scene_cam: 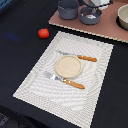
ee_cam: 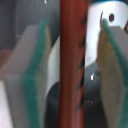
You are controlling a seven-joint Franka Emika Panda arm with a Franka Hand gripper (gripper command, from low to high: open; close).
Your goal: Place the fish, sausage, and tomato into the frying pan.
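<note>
In the exterior view my gripper (scene_cam: 95,4) hangs just above the shallow blue-grey frying pan (scene_cam: 90,15), which holds the white fish (scene_cam: 89,17). In the wrist view the dark red-brown sausage (ee_cam: 73,65) runs straight between my two teal-edged fingers (ee_cam: 35,75), with a gap on each side, so the gripper (ee_cam: 74,75) is open. The white fish (ee_cam: 102,45) with a dark eye spot lies beneath the sausage. The red-orange tomato (scene_cam: 43,33) sits on the black table, at the exterior view's left of the placemat.
A taller blue-grey pot (scene_cam: 68,9) stands beside the pan on a brown board (scene_cam: 107,29). A beige bowl (scene_cam: 123,17) is at the board's right end. A placemat (scene_cam: 35,82) carries a round plate (scene_cam: 68,66), a knife (scene_cam: 80,57) and a fork (scene_cam: 67,81).
</note>
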